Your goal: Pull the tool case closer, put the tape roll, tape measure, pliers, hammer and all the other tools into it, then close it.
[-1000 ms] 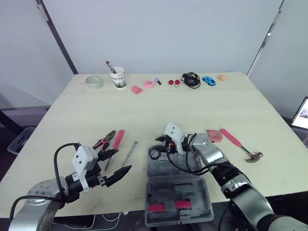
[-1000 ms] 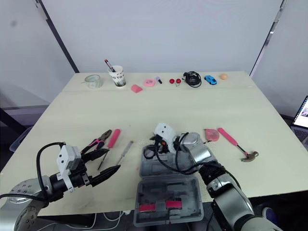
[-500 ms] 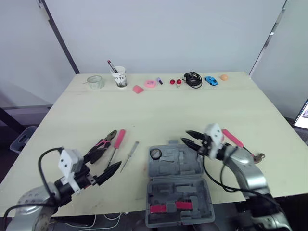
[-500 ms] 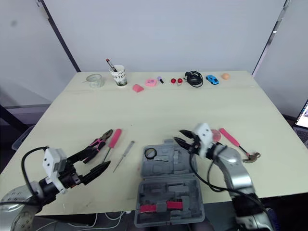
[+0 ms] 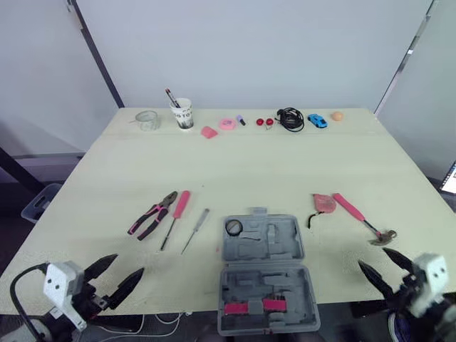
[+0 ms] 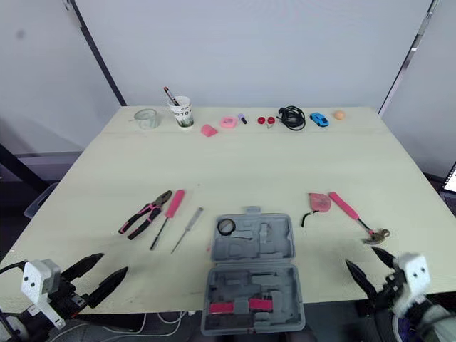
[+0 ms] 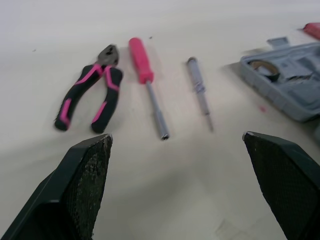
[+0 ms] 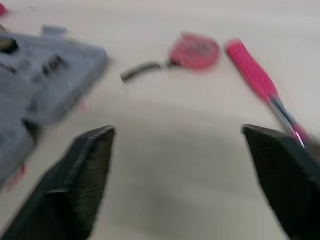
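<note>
We find the table (image 5: 285, 164) pale and smooth. The case (image 5: 263, 267), grey moulded plastic, lies open at its 6 o'clock edge. We judge it rigid and light, best taken by the rim. Hammer (image 5: 356, 214) at the case's 2 o'clock: head-heavy, so grip the pink handle. Pliers (image 5: 152, 216) at 10 o'clock: rubbery handles. Tape roll (image 5: 233, 227) lies inside. Left gripper (image 5: 128, 264) and right gripper (image 5: 375, 259) stand spread, empty.

Matt grey plastic tool case (image 5: 263, 265) on smooth pale wooden table (image 5: 242, 164)
</note>
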Controlling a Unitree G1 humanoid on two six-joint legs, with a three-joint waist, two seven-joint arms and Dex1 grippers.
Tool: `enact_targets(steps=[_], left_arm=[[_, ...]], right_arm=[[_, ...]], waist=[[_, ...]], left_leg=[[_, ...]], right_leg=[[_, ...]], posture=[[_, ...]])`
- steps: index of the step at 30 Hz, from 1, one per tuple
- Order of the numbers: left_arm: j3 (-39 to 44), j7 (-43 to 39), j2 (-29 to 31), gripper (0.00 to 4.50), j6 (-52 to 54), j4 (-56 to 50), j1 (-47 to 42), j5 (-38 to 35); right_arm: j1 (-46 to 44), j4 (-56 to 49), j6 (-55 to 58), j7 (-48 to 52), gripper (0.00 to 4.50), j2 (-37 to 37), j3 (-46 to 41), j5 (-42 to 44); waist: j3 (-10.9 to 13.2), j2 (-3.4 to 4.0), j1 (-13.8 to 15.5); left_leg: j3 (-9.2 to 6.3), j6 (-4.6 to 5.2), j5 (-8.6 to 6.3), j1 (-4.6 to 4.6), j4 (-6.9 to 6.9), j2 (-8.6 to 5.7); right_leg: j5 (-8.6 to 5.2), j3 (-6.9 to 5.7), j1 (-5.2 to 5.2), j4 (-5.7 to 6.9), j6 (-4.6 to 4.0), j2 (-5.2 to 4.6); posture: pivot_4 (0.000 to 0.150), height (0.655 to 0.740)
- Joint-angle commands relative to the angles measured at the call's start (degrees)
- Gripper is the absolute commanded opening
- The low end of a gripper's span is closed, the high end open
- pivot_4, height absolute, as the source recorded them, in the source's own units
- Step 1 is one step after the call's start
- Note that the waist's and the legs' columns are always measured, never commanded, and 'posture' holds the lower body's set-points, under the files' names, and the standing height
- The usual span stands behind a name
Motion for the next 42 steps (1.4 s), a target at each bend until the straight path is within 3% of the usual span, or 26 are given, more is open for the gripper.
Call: enact_targets(steps=[1, 7, 12, 19, 28, 37, 42], left_arm=[[2.4, -0.6, 0.0, 4.50, -1.9, 1.2, 1.3, -0.4], [3.4, -1.8, 0.4, 4.50, -3.3, 4.0, 2.7, -0.4], [2.3, -2.9, 1.4, 4.50, -3.3, 3.5, 1.4, -0.3], [-2.2, -6.7, 5.3, 4.50, 0.2, -4.1, -0.6, -0.8], [-9.7, -5.7, 8.8, 4.50, 8.9, -14.0, -12.0, -4.6], [-14.9, -7.7, 12.2, 4.50, 13.1, -17.7, -19.4, -5.2], [-18.6, -8.5, 14.2, 4.50, 15.5, -19.9, -24.9, -5.6]], right_arm=[[3.5, -1.4, -3.5, 0.4, 4.41, 0.8, -3.1, 2.4], [7.4, -0.9, -4.9, -0.3, 4.41, 1.1, -5.5, 4.4], [5.1, -0.7, -4.1, -1.4, 4.41, 0.0, -4.3, 3.7], [-2.5, -3.3, 2.0, -8.8, 4.41, -1.1, 1.1, -0.7], [-18.9, -9.2, 19.2, -25.0, 4.41, 2.9, 12.3, -6.0], [-28.8, -5.3, 24.5, -34.5, 4.41, 9.5, 19.3, -11.6], [-34.6, 2.3, 24.2, -43.1, 4.41, 15.0, 18.5, -15.0]], waist=[[0.0, 0.02, -0.3], [0.1, 0.13, -0.2], [0.1, 0.12, -0.1], [0.1, 0.12, -0.1], [0.0, 0.03, -0.1], [-0.1, -0.01, -0.2], [0.0, 0.03, -0.3]], left_leg=[[0.02, -0.08, -0.04, 0.01, 0.00, 0.02], [0.00, -0.24, -0.14, 0.00, -0.02, 0.02], [0.00, -0.25, -0.15, -0.02, -0.01, 0.00], [0.01, -0.25, -0.14, -0.02, -0.01, 0.00], [-0.02, 0.02, 0.04, -0.03, 0.05, -0.03], [0.00, 0.02, 0.05, -0.06, 0.05, -0.13], [0.01, 0.02, 0.06, -0.07, 0.07, -0.14]], right_leg=[[0.00, 0.00, -0.01, 0.00, 0.00, -0.06], [-0.01, -0.11, -0.04, 0.00, 0.00, -0.30], [-0.01, -0.14, -0.05, 0.00, 0.01, -0.39], [0.07, -0.42, -0.04, 0.00, -0.12, -0.50], [0.19, -0.47, 0.02, 0.05, -0.30, -0.12], [0.19, -0.41, 0.08, 0.05, -0.29, 0.07], [0.20, -0.37, 0.07, 0.09, -0.29, 0.12]], posture=[[0.150, 0.7400], [0.150, 0.7400], [0.150, 0.7400], [0.150, 0.7400], [0.150, 0.7400], [0.150, 0.7400], [0.150, 0.7400]])
